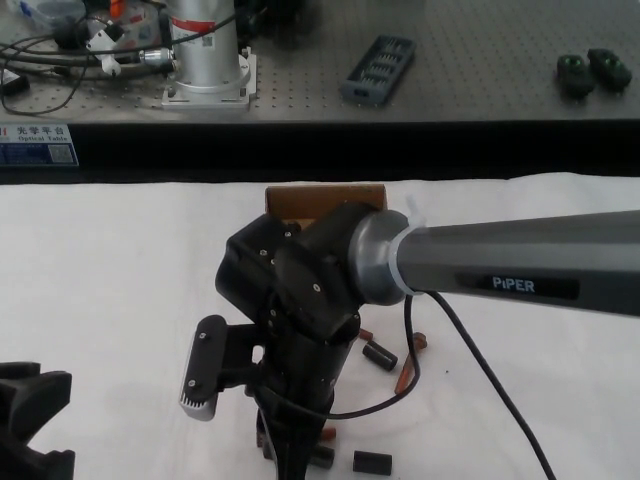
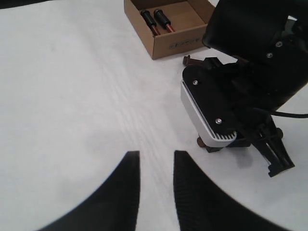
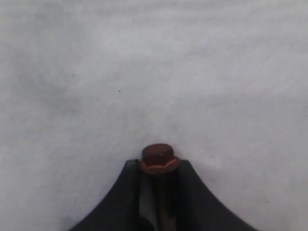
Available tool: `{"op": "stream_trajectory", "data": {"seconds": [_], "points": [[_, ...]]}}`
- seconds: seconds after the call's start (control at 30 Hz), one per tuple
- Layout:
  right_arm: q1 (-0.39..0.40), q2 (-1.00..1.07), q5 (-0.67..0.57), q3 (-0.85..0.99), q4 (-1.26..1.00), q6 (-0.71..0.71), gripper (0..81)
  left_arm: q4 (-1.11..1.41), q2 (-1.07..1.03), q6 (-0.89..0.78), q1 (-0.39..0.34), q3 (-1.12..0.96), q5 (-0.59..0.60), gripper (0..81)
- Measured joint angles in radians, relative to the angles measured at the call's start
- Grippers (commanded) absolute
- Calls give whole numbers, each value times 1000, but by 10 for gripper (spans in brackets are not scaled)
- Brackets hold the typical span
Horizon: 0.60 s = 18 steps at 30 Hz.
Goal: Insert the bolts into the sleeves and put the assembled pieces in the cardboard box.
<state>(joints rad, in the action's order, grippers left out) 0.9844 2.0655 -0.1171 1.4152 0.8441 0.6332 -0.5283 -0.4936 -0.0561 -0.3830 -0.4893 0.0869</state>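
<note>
The right pincer (image 3: 159, 169) gripped a reddish-brown bolt (image 3: 157, 155) by its shank. The flanged hex head stood just clear of the fingertips, low over the white cloth (image 3: 144, 72) that covered the worktop. The left pincer (image 2: 152, 161) hung nearby with its fingers a narrow gap apart and nothing between them.

Beyond the right arm, loose black sleeves (image 1: 380, 354) and spare bolts (image 1: 405, 375) lay scattered on the cloth. At the far side, the cardboard box (image 2: 166, 45) already held two assembled pieces (image 2: 147, 18) lying side by side.

The bolt looked small, light and rigid, so it was unlikely to bend or break. Its smooth metal and thin shank could still let it twist or slip under a loose hold. A grip close under the head would leave the most shank free to enter a sleeve. The sleeves appeared to be short, stiff, light cylinders that would roll on the cloth. One would probably be best pinched across its middle, with its bore left unblocked.
</note>
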Motion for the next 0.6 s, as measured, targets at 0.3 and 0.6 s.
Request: {"op": "stream_trajectory", "data": {"seconds": [0.3,0.6], "points": [[-3,-53,4,-8,7,-187,33,0,-6,56,0,0,109,183],[-35,-332,64,-24,6,-352,33,0,-149,325,0,0,199,182]]}}
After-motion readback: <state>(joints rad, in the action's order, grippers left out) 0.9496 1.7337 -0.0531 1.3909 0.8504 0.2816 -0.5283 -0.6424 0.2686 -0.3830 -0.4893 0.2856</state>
